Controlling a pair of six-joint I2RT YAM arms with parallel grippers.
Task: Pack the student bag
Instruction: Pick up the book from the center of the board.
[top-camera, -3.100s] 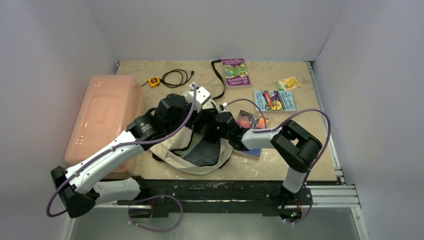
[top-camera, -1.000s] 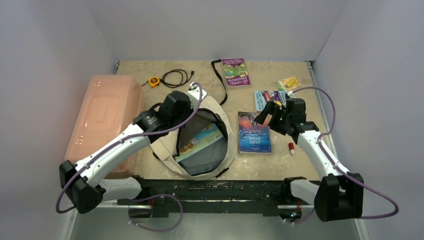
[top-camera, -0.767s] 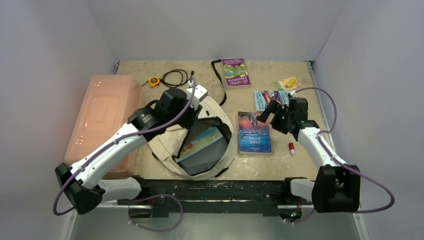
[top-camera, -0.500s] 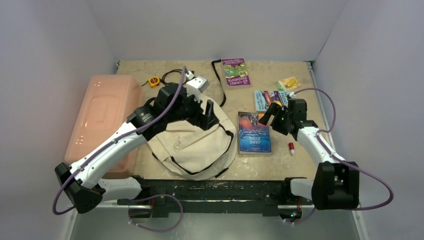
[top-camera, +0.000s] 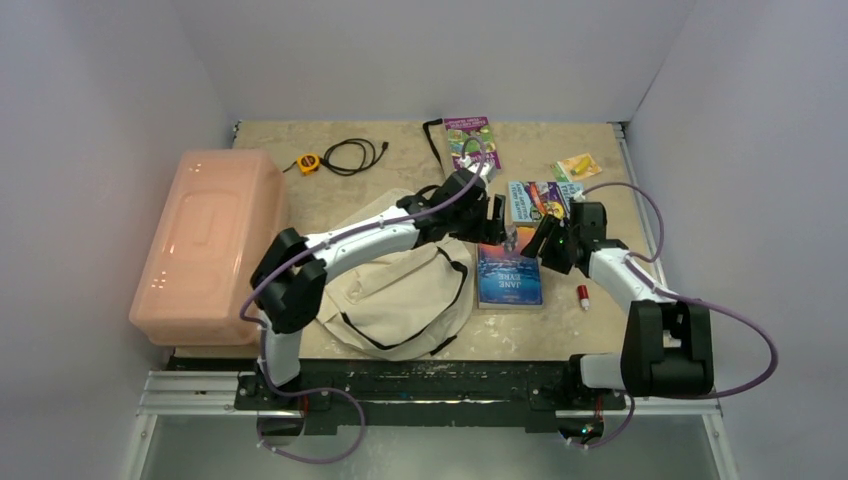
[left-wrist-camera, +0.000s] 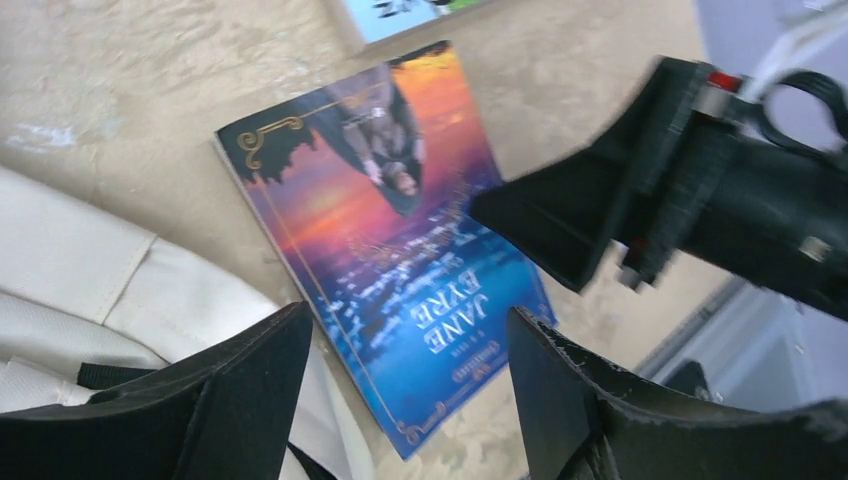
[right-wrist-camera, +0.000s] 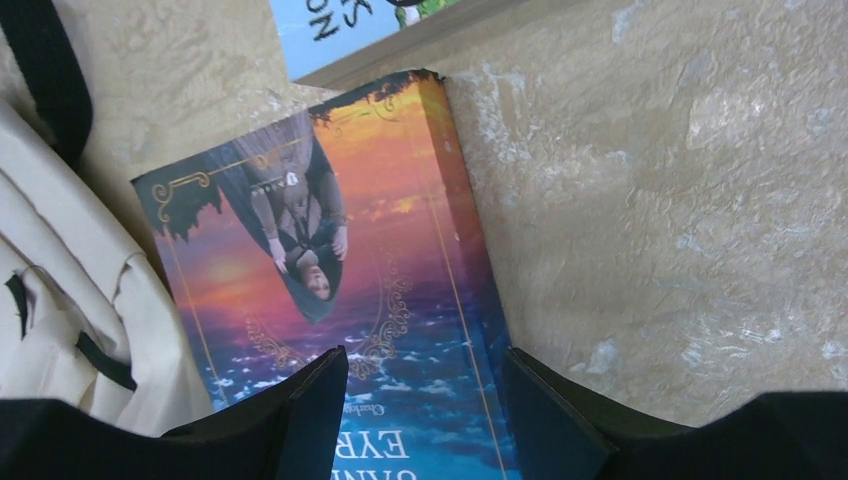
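Well, we see the student bag (top-camera: 392, 292) lying slumped on the table (top-camera: 330, 195) near the front edge, cream side up with its black trim curving across it. It sits between the pink bin (top-camera: 210, 240) on the left and a blue paperback (top-camera: 509, 275) on the right. That paperback is Jane Eyre by its cover. In the wrist views the bag's cloth lies right up against the book's edge.

Both arms reach toward that paperback. The left gripper (left-wrist-camera: 405, 325) hangs above it with its jaws spread and nothing between them — we look straight down past them to the title. The right gripper (right-wrist-camera: 423, 358) also stands with its jaws parted over the cover, and the book is wider than the gap, so it clasps nothing. From the left wrist we see one right finger pointing down at the cover's far side, though we cannot tell whether it touches.

Farther back lie a purple book (top-camera: 472, 143), a multicoloured book (top-camera: 545, 200), a yellow packet (top-camera: 578, 165), a black cable (top-camera: 355, 155) and a yellow tape measure (top-camera: 309, 162). A small red item (top-camera: 583, 294) sits just right of the paperback.
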